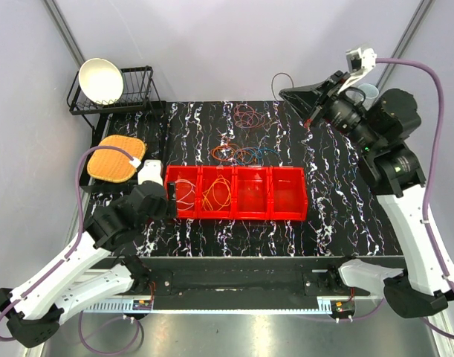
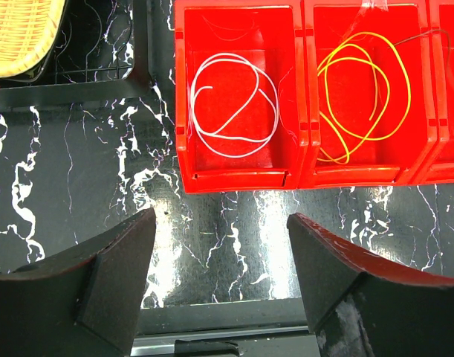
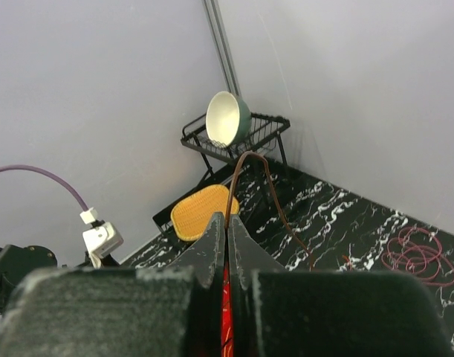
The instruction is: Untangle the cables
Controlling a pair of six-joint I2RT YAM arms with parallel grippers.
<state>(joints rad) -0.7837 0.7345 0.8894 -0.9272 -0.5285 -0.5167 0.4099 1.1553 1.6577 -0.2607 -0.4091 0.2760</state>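
The biggest thing I see is the table [image 1: 345, 216], a glossy black slab veined with white like marble. Across its middle runs a row of four red bins [image 1: 249, 216], smooth hard plastic, boxy, open on top and joined side by side. At the far left corner stands a black wire rack [image 1: 141, 93], thin rods bent into a basket shape, with a round bowl [image 1: 101, 80], white inside, tipped on its edge in it. Just nearer than the rack lies a woven basket [image 1: 115, 158], oval, shallow and straw-yellow.

My left claw [image 2: 221, 218] hangs low by the left end of the bins. Its matte black, wedge-shaped fingers are spread wide with only bare table between them, and it holds nothing. My right claw [image 3: 227, 236] is raised over the far right corner, its fingers pressed flat together. They pinch a thin brown cable [image 3: 270, 186] that arches up out of the tips in a narrow loop and drops toward the table.

The other cables are all thin, limp wires. A white cable [image 2: 234, 104] lies in a loose ring in the leftmost bin, and a yellow cable [image 2: 360, 97] curls in the second. Behind the bins, on the table, orange, blue and red ones [image 1: 241, 154] lie in a mixed knot. Farther back a dark red coil [image 1: 249, 115] sits apart.
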